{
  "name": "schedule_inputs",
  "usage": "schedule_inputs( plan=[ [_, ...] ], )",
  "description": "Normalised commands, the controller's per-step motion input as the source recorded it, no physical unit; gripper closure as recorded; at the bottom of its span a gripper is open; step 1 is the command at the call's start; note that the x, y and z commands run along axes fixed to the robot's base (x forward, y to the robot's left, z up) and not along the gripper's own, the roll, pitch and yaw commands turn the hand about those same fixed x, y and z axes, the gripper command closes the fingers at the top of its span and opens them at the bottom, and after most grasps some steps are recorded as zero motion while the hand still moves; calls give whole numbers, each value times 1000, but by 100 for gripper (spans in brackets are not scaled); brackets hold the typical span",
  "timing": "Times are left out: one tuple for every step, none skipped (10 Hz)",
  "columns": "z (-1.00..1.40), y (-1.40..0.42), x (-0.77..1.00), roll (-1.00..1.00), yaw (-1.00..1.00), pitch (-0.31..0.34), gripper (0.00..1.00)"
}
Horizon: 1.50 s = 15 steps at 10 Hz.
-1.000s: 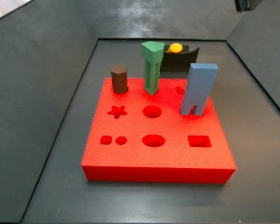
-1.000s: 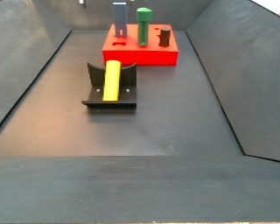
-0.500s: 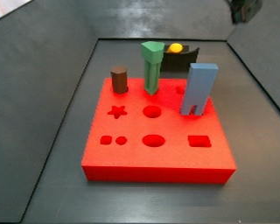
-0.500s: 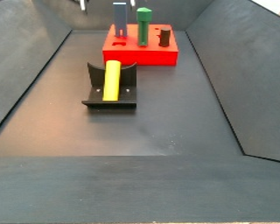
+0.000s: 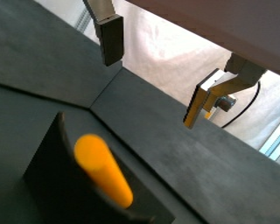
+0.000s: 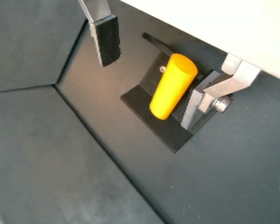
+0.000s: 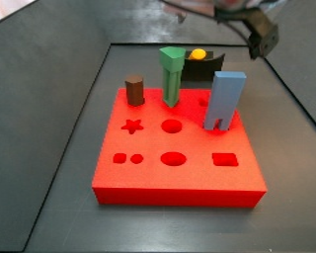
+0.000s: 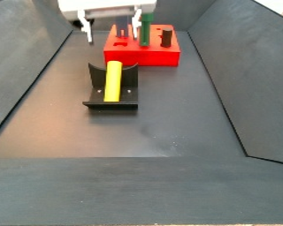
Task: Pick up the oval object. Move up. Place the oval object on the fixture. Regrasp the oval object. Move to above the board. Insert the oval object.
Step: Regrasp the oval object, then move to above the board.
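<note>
Oval object (image 6: 171, 86) beneath open hand (image 6: 154, 61)

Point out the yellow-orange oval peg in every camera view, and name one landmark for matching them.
Wrist view: the oval peg lies on the dark fixture, below the open gripper.
Wrist view: the peg lies on the fixture, between the fingers' line.
Side view: only its tip shows behind the green peg.
Side view: it lies on the fixture, before the red board.
Shared landmark: the fixture.

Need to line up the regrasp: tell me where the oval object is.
The oval object lies on the fixture, in front of the board in a side view; the open pincer hangs above, empty.
</note>
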Motion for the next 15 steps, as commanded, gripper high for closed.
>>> schedule_inputs(
  plan=[
    [-1000,51,84,76,22,-104,0],
    [-1000,44,94,79,-6,-92,0],
    [-1000,37,102,78,-21,-76,0],
    [-869,26,100,74,-30,-55,0],
    [-767,21,89,74,-32,-46,0],
    [-564,11,77,73,-29,-32,0],
    [-416,10,69,74,-25,-22,0],
    [-226,8,70,67,-12,-14,0],
    [-183,1,28,58,-8,1,0],
    [0,0,0,0,0,0,100],
    [1000,-90,-223,353,-65,26,100],
    [1000,-92,-223,336,-67,17,100],
    [1000,-91,-221,291,-65,-5,100],
    [1000,-78,-212,145,-35,-29,100],
    [1000,-75,-206,86,-33,-35,100]
  ],
)
